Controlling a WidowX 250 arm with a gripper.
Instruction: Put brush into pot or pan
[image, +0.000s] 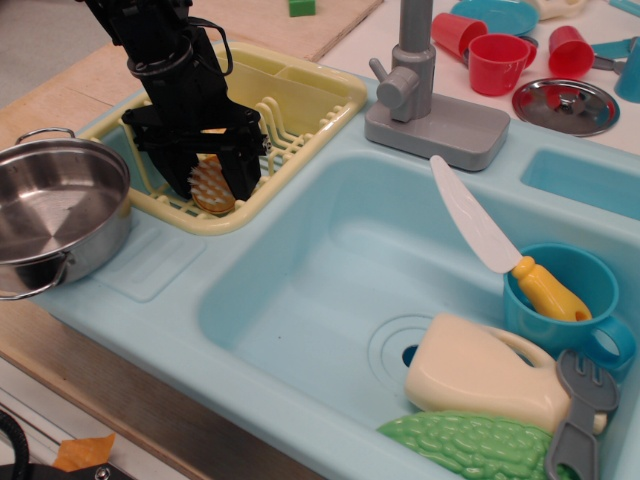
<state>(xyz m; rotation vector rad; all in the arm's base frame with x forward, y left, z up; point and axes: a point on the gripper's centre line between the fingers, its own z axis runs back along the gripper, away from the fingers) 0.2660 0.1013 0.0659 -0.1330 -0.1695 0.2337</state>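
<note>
Observation.image view: gripper (209, 180) fingers straddle the brush (211, 187) head in the rack (300, 100); whether clenched, I cannot tell. Light, stiff plastic, probably slippery; head offers hold. Pot (50, 215) sits left.

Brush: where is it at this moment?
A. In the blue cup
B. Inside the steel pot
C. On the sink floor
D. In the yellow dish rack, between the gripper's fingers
D. The brush sits in the yellow dish rack with the gripper fingers on either side of its head; the steel pot holds nothing.
</note>
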